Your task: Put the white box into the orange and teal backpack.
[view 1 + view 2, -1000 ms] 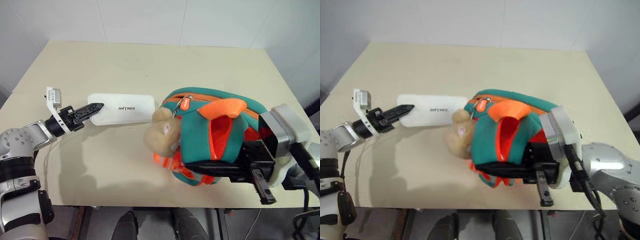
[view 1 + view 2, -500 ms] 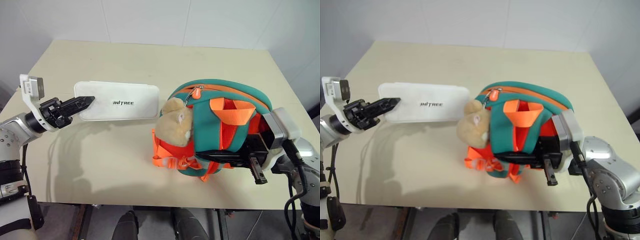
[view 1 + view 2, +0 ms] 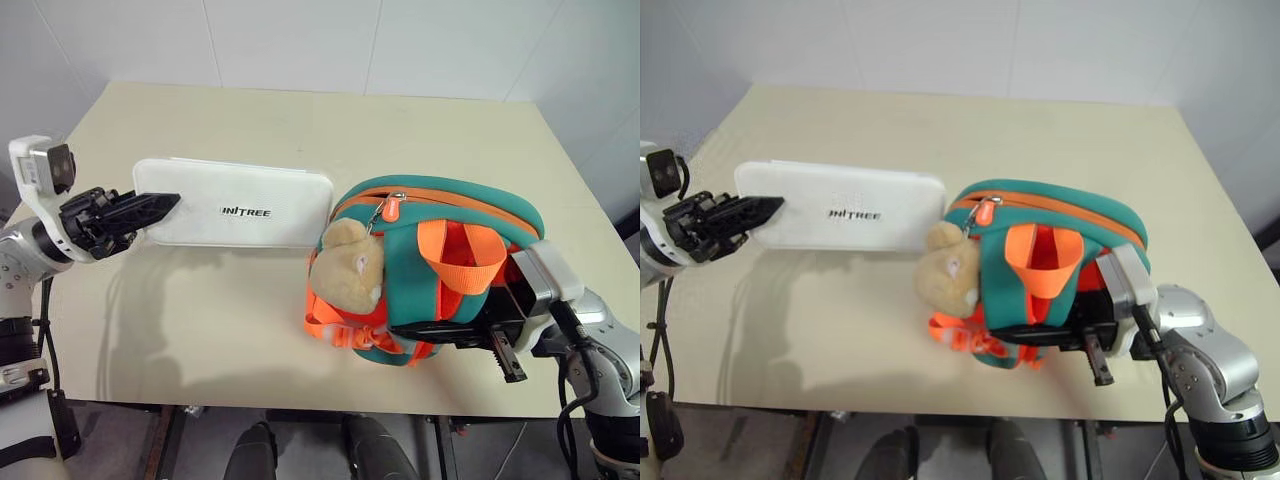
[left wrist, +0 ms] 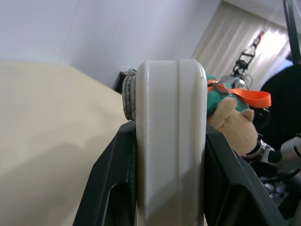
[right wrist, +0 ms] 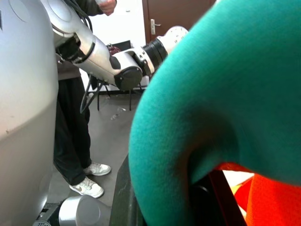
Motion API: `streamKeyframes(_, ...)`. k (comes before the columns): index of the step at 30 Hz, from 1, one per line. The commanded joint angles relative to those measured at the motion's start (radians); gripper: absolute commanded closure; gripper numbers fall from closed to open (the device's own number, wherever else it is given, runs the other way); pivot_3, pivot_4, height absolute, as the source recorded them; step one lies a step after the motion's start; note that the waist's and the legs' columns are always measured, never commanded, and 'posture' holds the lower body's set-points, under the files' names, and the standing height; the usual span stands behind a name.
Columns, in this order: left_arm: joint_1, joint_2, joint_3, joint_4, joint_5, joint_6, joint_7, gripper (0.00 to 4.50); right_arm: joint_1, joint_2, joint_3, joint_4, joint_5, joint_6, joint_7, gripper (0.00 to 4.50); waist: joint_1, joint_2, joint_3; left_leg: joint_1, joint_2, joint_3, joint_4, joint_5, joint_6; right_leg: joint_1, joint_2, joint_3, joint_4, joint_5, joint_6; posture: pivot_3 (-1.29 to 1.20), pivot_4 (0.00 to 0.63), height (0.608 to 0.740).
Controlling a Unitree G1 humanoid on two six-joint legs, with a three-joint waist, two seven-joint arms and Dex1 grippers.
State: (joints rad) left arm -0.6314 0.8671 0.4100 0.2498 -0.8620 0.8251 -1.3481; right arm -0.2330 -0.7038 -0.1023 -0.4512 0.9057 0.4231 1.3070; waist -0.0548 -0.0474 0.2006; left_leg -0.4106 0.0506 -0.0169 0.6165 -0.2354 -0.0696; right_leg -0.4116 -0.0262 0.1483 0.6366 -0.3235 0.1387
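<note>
The white box (image 3: 245, 205), with dark lettering, hangs level above the table, its shadow on the tabletop below. My left gripper (image 3: 155, 208) is shut on its left end. In the left wrist view the box's edge (image 4: 169, 94) stands between my two black fingers (image 4: 113, 183). The box's right end comes close to the top left of the orange and teal backpack (image 3: 450, 250), just above its tan plush toy (image 3: 348, 265). The backpack stands at the front right of the table. My right gripper (image 3: 435, 328) is shut on its teal fabric (image 5: 225, 94) near the orange-lined opening.
The beige table (image 3: 300, 120) stretches back to a white wall, and its front edge runs just below the backpack. Orange straps (image 3: 335, 330) lie under the plush toy. In the right wrist view, a person in dark trousers (image 5: 70, 136) stands on the floor off the table.
My left gripper has risen and drawn back to the left, lifting the white box off the table and turning its face upward. The backpack has come down and now stands more upright.
</note>
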Motion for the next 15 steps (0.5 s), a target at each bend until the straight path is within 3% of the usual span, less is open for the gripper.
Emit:
streamKeyframes(1,-0.031,0.024,0.045,-0.057,-0.031,-0.055,-0.03,3.18,-0.002,0.016,-0.012,-0.004,-0.004,-0.023,-0.007,4.5,-0.001,0.0,0.0,0.0,0.0,0.0,0.0,0.0,0.0,0.0,0.0,0.0,0.0,0.0,0.0,0.0,0.15,0.74)
streamKeyframes(15,-0.116,0.008,-0.043,-0.083,0.037,-0.294,-0.126,3.18,-0.045,0.043,0.012,0.041,-0.048,-0.033,-0.008,4.5,0.0,0.0,0.0,0.001,0.0,0.0,0.005,0.0,0.0,0.001,0.0,0.0,0.004,0.0,0.0,0.0,0.15,0.74)
